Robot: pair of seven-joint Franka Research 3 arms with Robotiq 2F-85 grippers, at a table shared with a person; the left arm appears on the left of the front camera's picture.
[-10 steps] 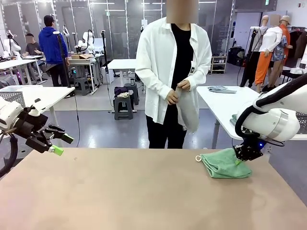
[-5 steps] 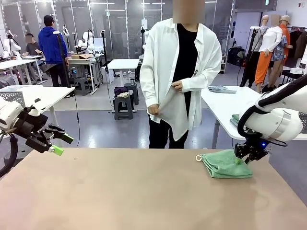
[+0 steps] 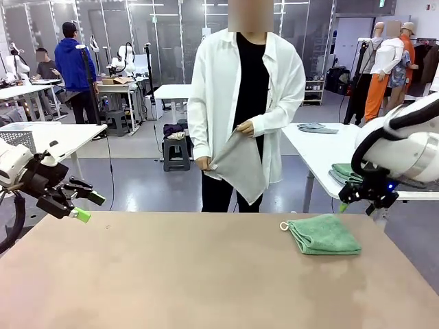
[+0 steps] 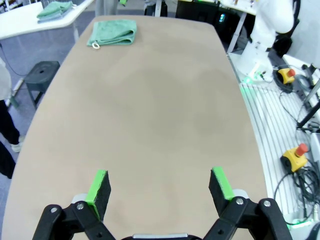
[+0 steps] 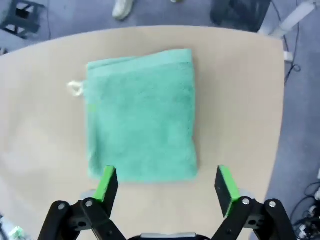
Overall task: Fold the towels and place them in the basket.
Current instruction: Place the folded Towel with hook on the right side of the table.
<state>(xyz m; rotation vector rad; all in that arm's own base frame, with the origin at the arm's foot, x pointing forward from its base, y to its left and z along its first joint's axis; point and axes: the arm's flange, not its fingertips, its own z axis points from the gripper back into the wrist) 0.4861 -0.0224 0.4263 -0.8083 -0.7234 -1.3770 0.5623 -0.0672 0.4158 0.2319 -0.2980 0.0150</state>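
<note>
A mint green towel [image 3: 324,235] lies folded on the tan table [image 3: 171,274], far right, with a small loop [image 3: 283,226] at its left corner. My right gripper [image 3: 357,205] hangs open just above and to the right of it, holding nothing. In the right wrist view the towel [image 5: 140,120] lies flat beyond the spread fingers [image 5: 106,184]. My left gripper [image 3: 90,207] is open over the table's left edge. In the left wrist view the green towel [image 4: 112,32] lies far off. A person holds a pale towel [image 3: 240,164] across the table. The basket is on the white side table at the left.
A white side table [image 3: 315,147] at the right carries folded grey-green garments [image 3: 346,171]. The person stands close to the far table edge. A dark stool [image 4: 42,75] stands beside the table. The right arm's base [image 4: 260,45] and floor cables lie along one long side.
My right gripper opened, let go of the green towel and rose up and to the right. The person spread the pale towel out between both hands. The left arm stayed still.
</note>
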